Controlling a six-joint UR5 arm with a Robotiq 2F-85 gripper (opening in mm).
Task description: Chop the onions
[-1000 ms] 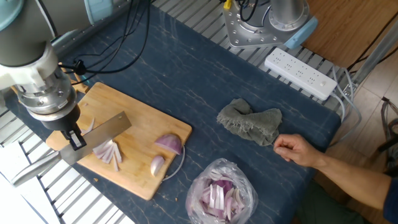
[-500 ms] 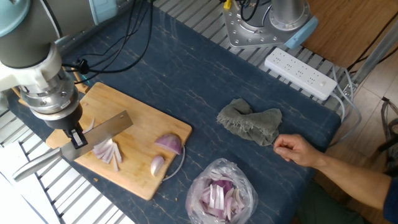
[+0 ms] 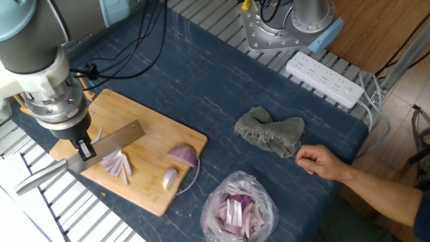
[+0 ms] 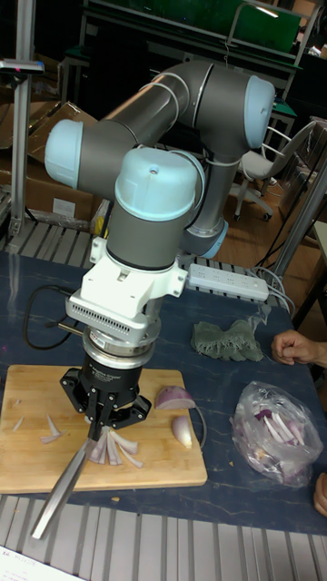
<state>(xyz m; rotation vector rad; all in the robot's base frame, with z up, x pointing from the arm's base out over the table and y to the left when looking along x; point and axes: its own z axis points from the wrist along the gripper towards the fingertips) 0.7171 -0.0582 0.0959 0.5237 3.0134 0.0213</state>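
On the wooden cutting board (image 3: 144, 188) (image 4: 173, 467) lie a purple onion wedge (image 3: 182, 155) (image 4: 171, 397), a smaller pale wedge (image 3: 170, 178) (image 4: 183, 430) and a fan of cut onion slivers (image 3: 118, 165) (image 4: 118, 448). My gripper (image 3: 82, 149) (image 4: 100, 424) is shut on a knife (image 3: 111, 142) (image 4: 64, 487). The flat steel blade lies across the board just behind the slivers, and the handle points off the board's near-left edge. A few more slivers (image 4: 47, 428) lie at the board's left.
A clear plastic bag (image 3: 238, 208) (image 4: 272, 434) holds chopped onion pieces beside the board. A grey-green cloth (image 3: 271, 132) (image 4: 227, 340), a person's hand (image 3: 321, 162) (image 4: 295, 348) and a white power strip (image 3: 324, 80) (image 4: 227, 282) lie further right. Black cables (image 3: 127, 50) run at the back left.
The gripper with the knife has shifted slightly right and away over the board. The onions, bag and hand have not moved.
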